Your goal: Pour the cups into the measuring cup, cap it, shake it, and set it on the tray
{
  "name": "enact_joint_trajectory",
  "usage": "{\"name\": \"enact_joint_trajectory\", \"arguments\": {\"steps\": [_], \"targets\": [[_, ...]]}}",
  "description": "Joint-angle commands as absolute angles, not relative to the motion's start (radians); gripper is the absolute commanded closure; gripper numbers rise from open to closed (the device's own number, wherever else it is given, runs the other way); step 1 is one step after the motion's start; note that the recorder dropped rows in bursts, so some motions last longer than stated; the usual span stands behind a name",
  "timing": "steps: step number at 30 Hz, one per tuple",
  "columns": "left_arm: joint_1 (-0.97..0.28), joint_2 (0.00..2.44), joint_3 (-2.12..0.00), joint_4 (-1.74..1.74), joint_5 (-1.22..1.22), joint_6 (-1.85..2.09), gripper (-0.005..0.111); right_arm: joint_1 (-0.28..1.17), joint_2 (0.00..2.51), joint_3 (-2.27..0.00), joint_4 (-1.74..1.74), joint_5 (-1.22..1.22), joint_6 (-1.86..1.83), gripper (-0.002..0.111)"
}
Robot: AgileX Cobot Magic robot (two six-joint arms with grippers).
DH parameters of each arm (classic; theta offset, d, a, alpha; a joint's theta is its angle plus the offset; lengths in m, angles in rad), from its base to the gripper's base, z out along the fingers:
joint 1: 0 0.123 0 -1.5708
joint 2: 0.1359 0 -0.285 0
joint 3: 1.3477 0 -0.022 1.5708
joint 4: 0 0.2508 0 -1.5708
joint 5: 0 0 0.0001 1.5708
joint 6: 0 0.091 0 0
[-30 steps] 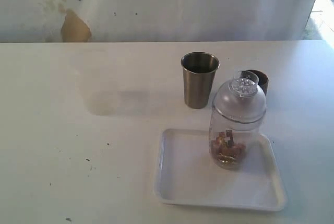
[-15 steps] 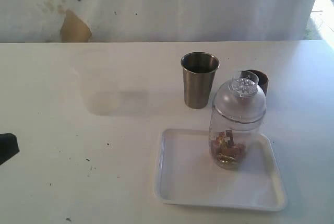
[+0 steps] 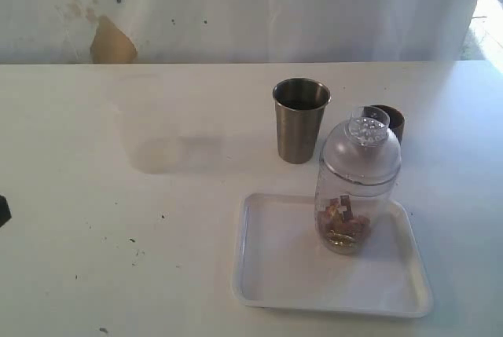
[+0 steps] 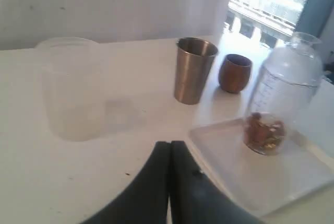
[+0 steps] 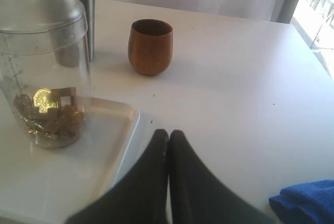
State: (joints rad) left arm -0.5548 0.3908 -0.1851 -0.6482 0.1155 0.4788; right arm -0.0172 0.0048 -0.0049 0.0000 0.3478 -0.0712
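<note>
two grippers, both clenched shut on nothing: the left gripper and the right gripper hung low over the bench, touching none of the things. just ahead of the right one, and farther from the left, the measuring cup stood upright in the tray. its long axis was vertical and its domed lid pointed up, with brown and gold bits at the bottom. beyond it stood the steel tumbler and wooden cup, mouths up. nothing looked left to do, i'd say.
</note>
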Motion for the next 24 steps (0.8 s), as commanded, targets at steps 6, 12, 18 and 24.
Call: {"name": "enact_joint_trajectory", "arguments": {"steps": [6,12,18,24], "targets": [[-0.281,0.265,-0.080,-0.183,0.051,0.061,0.107,-0.019,0.000,0.000,0.000,0.344,-0.070,0.108],[-0.155,0.172,0.000,-0.081,-0.007,0.000,0.107,-0.019,0.000,0.000,0.000,0.344,-0.057,0.108],[-0.052,0.027,0.000,-0.053,0.141,0.000,0.107,-0.019,0.000,0.000,0.000,0.344,-0.046,0.108],[0.019,0.000,0.000,-0.039,0.235,0.000,0.107,-0.019,0.000,0.000,0.000,0.344,-0.046,0.108]]}}
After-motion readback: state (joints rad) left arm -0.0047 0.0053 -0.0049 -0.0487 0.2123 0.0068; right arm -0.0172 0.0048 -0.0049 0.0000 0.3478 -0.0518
